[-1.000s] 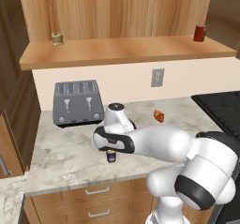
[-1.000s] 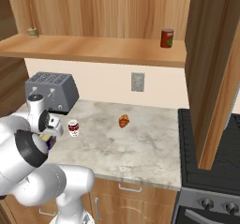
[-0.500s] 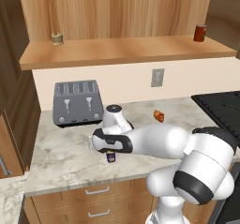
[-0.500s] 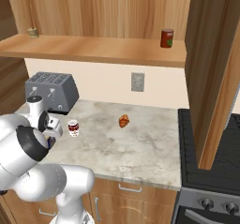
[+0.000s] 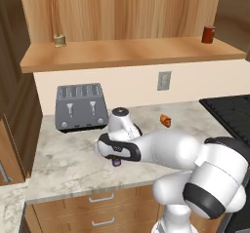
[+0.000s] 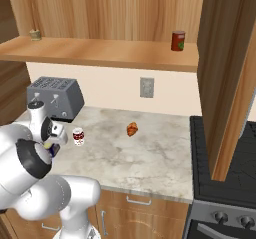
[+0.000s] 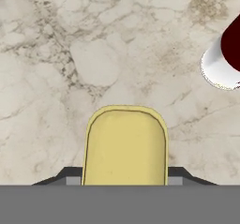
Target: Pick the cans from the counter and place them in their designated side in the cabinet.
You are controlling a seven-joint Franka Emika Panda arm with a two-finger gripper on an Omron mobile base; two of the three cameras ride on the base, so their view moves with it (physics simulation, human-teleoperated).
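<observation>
the small dark blue box-shaped can w/ the yellow top sits right betw. the finger tips of the white arm's two-finger gripper. a dark tip shows on each side of it, hard against its sides, so the jaws look pinched on the can, tho the contact itself is cut off at the bottom of the hand view. the can stands upright, long axis pointing up into the hand, yellow top facing the camera. in the left base view its dark lower end pokes out under the hand, at or just above the pale beige-grey marbled stone counter, towards the front edge, fwd of the grey toaster.

the red-and-white can w/ the pale lid stands apart on the counter, just beside the hand, nearer the middle.

next move likely turns on straight up: the can's axis is vertical and the light-brown wood cabinet shelf is above and behind, so lift first, then carry back and up. which side is meant for it i can't tell; an olive-tan can sits at the shelf's left end, a plain dark red can at the right end.
</observation>
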